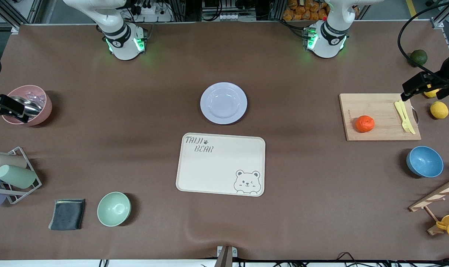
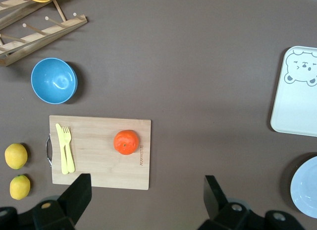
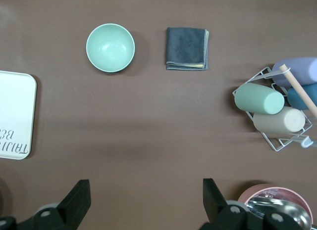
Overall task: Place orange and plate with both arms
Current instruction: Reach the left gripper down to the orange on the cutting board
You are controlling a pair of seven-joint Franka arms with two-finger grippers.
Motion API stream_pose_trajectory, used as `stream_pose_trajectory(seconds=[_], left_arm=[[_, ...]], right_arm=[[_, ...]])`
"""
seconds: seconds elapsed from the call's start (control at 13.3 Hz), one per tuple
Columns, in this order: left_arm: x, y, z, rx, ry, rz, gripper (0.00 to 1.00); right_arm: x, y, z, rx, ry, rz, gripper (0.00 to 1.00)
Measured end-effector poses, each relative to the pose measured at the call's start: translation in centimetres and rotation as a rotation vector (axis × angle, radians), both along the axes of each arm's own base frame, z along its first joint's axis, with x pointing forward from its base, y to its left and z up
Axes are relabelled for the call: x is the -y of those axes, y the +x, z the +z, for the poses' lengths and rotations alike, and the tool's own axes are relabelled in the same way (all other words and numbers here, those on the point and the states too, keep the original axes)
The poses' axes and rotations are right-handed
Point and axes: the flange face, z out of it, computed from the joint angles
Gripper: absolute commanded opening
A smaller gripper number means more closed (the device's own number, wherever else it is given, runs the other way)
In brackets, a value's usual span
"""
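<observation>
The orange (image 1: 365, 124) (image 2: 126, 142) lies on a wooden cutting board (image 1: 380, 116) toward the left arm's end of the table. The pale lavender plate (image 1: 223, 102) (image 2: 307, 188) sits mid-table, just farther from the front camera than the cream bear tray (image 1: 220, 164). My left gripper (image 1: 413, 87) (image 2: 147, 190) hangs open and empty, high over the table at the board's edge. My right gripper (image 1: 9, 107) (image 3: 146, 190) hangs open and empty over bare table beside the pink cup (image 1: 31, 104).
A yellow fork and knife (image 1: 405, 116) lie on the board. Lemons (image 1: 439, 109), a dark green fruit (image 1: 418, 57), a blue bowl (image 1: 424, 161) and a wooden rack (image 1: 437, 200) crowd that end. A mint bowl (image 1: 114, 208), grey cloth (image 1: 67, 214) and cup rack (image 1: 13, 176) stand at the right arm's end.
</observation>
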Motion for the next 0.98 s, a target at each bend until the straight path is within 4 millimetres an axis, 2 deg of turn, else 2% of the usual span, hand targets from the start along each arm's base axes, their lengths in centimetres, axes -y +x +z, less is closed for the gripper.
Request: stream_pose_trajectory(seconds=[0.38,0.53,0.68,0.83,0.98], left_arm=[[0.0,0.0,0.0,-0.001,0.001,0.000,1.00],[-0.1,0.3,-1.2,-0.029,0.003,0.002,1.00],[-0.2,1.5,-5.1,-0.097,0.003,0.002,1.00],[-0.6,2.6,-11.2,-0.123,0.008,0.006,1.00],[-1.4,2.4,-17.6,-0.123,0.038,0.003,1.00]], right_arm=[[-0.5,-0.2,-0.2,-0.025,0.012,-0.111,1.00],[-0.5,-0.2,-0.2,-0.026,0.012,-0.114,1.00],[-0.5,-0.2,-0.3,-0.029,0.012,-0.114,1.00],[-0.7,-0.1,-0.6,-0.035,0.012,-0.108,1.00],[-1.5,0.2,-1.2,-0.046,0.012,-0.093,1.00]])
